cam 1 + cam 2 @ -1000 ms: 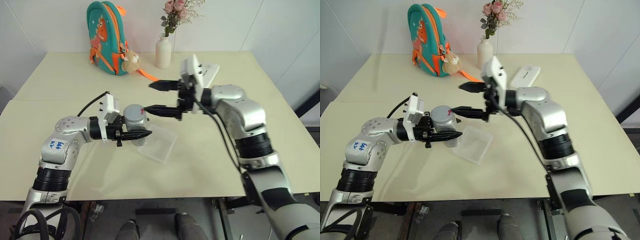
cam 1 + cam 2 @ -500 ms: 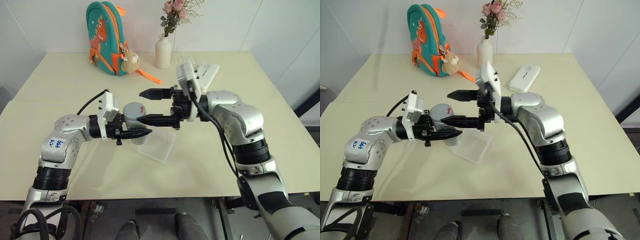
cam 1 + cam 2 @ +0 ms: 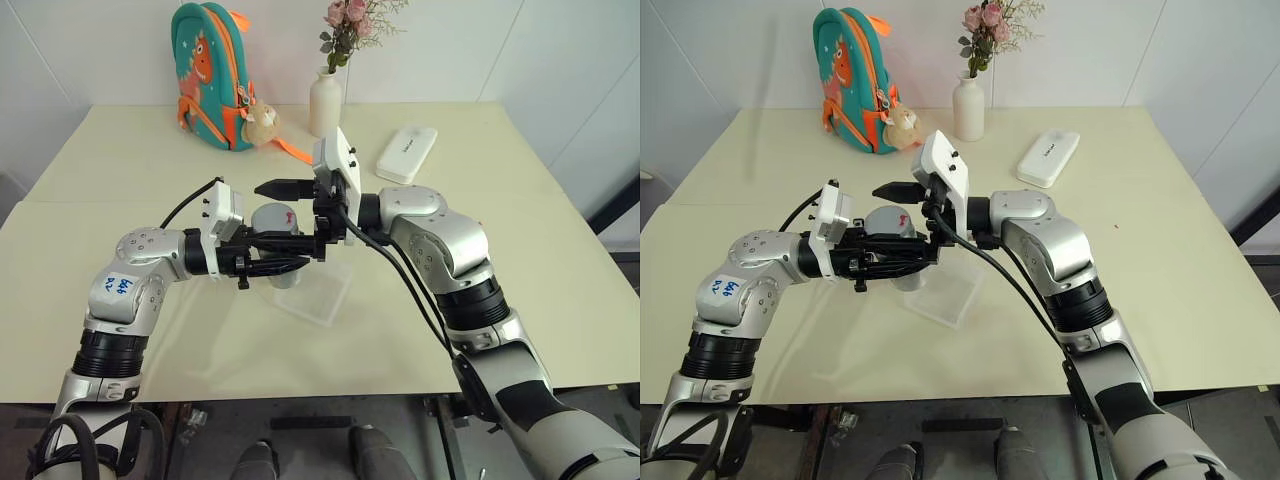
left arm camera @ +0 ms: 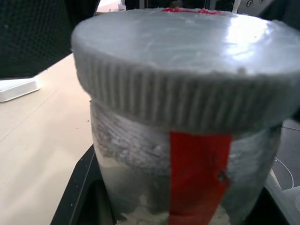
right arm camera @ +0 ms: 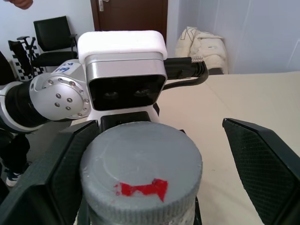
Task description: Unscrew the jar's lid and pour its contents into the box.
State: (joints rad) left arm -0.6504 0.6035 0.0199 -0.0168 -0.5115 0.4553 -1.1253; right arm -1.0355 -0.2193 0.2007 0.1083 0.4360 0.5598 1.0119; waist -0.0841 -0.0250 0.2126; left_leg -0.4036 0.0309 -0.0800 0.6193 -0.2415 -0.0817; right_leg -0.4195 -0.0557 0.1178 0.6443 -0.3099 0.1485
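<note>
The left pincer (image 3: 285, 266) is clamped on the jar (image 3: 275, 238), holding it upright above the table (image 3: 120, 160), just over the near-left edge of the box (image 3: 322, 293). The lid (image 5: 140, 176) is on the jar, its small red mark facing up; in the left wrist view the ribbed rim of the lid sits over a red strip on the jar's side (image 4: 199, 173).

The right pincer (image 3: 270, 215) reaches in from the opposite side with its jaws wide apart. Its 2 fingers (image 5: 255, 159) stand on either side of the lid, apart from it.

The box lies flat on the table below the 2 pincers. At the far edge of the table stand a teal backpack (image 3: 210, 75) and a white vase (image 3: 325, 102) with flowers, with a white oblong case (image 3: 405, 155) lying to their right.
</note>
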